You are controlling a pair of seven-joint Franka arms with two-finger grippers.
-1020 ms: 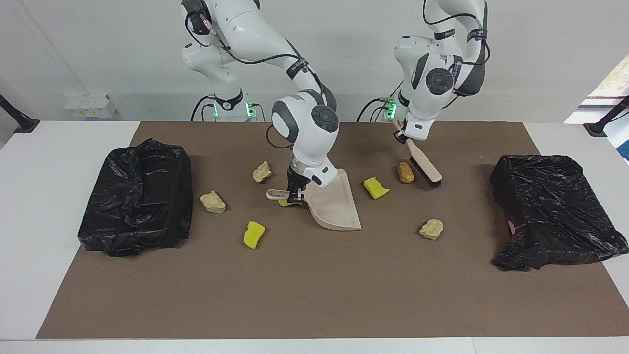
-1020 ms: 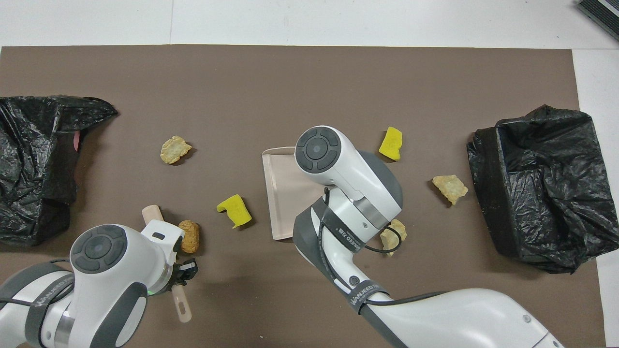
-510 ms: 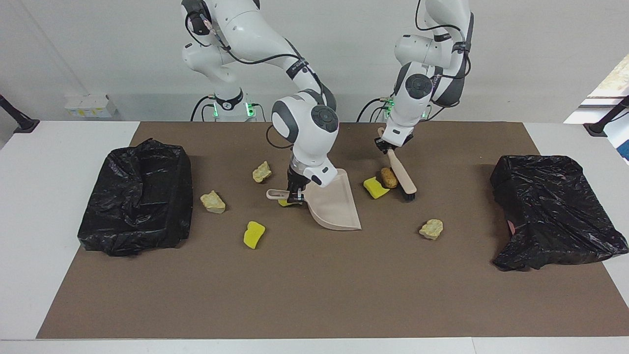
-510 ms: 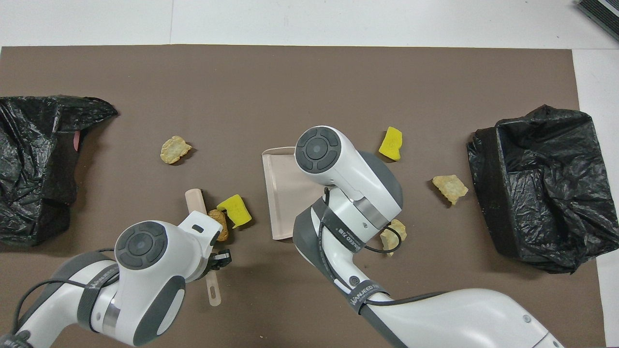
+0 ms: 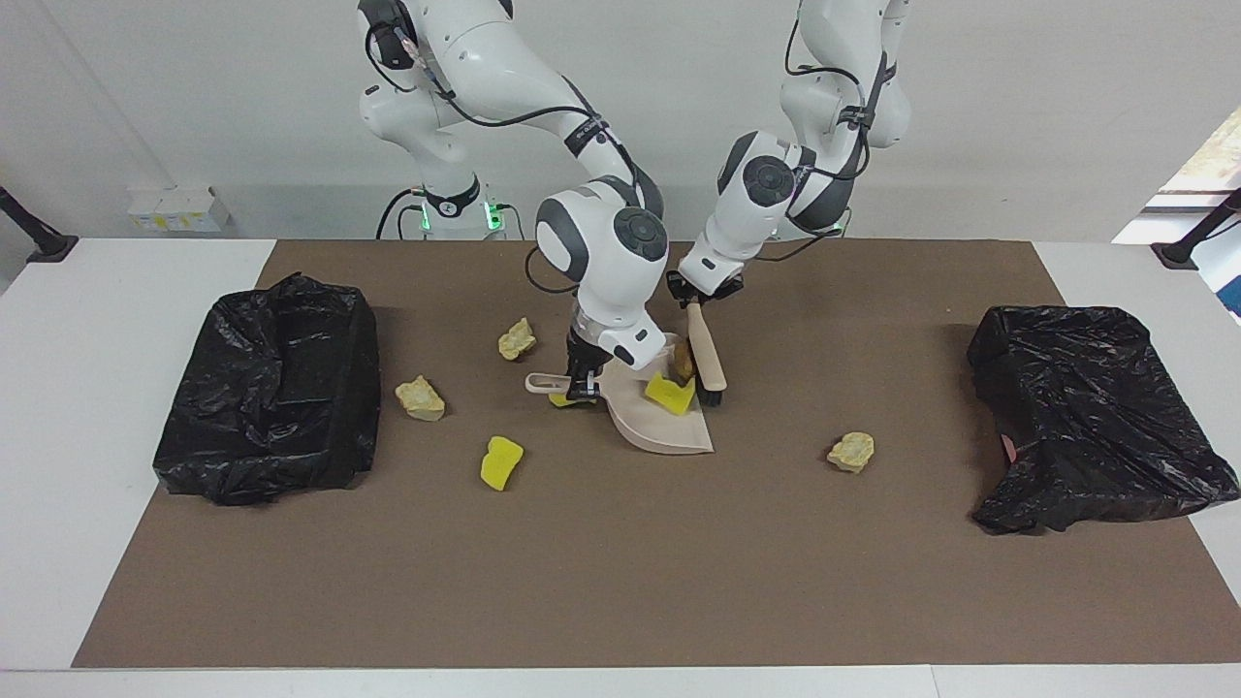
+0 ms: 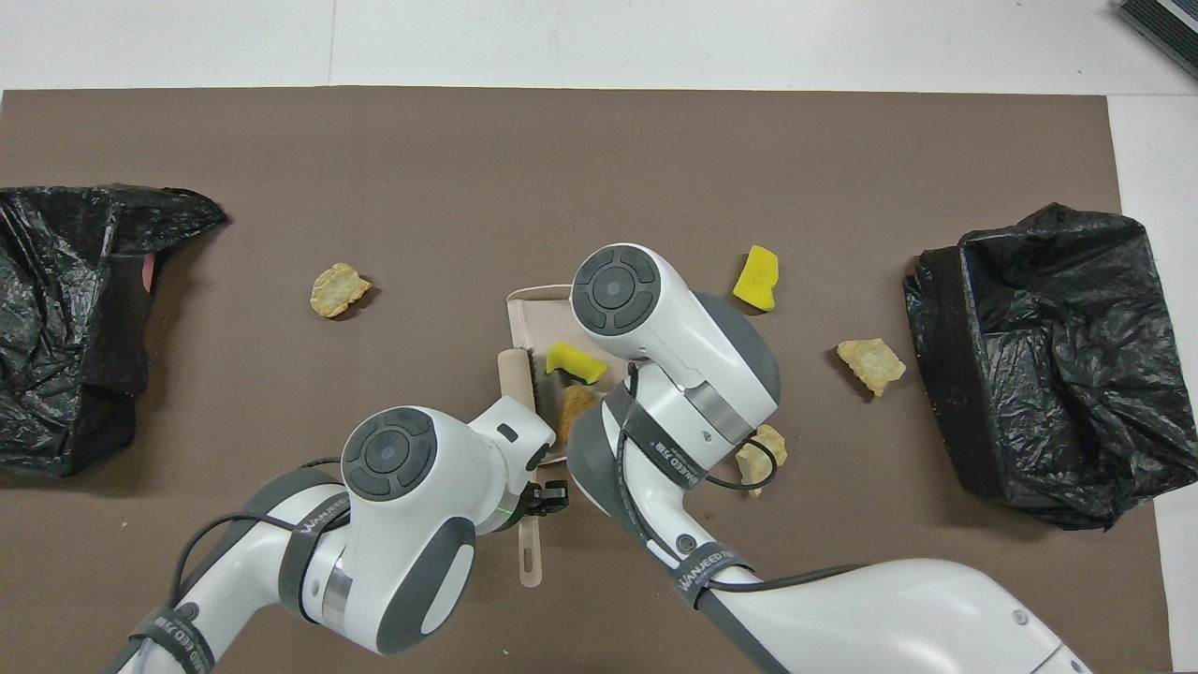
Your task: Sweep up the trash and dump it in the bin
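facing view is showing the right gripper (image 5: 583, 380) clamping the dustpan (image 5: 669, 431) by its handle near the middle of the brown mat (image 5: 620, 582), pan mouth lying open toward the left arm's end of the table. the left gripper (image 5: 696, 299) is gripping the hand brush (image 5: 707, 361) by its handle, bristles down at the pan's lip, long axis running away from the robots. one yellow chunk (image 5: 671, 395) and the brown lump (image 5: 684, 361) are sitting just inside the pan. the other scraps are lying loose on the mat. a risk: both pieces are resting near the lip, so lifting or tilting the pan early could be spilling them back out. two black-bagged bins (image 5: 267, 388) are standing at the mat's ends.
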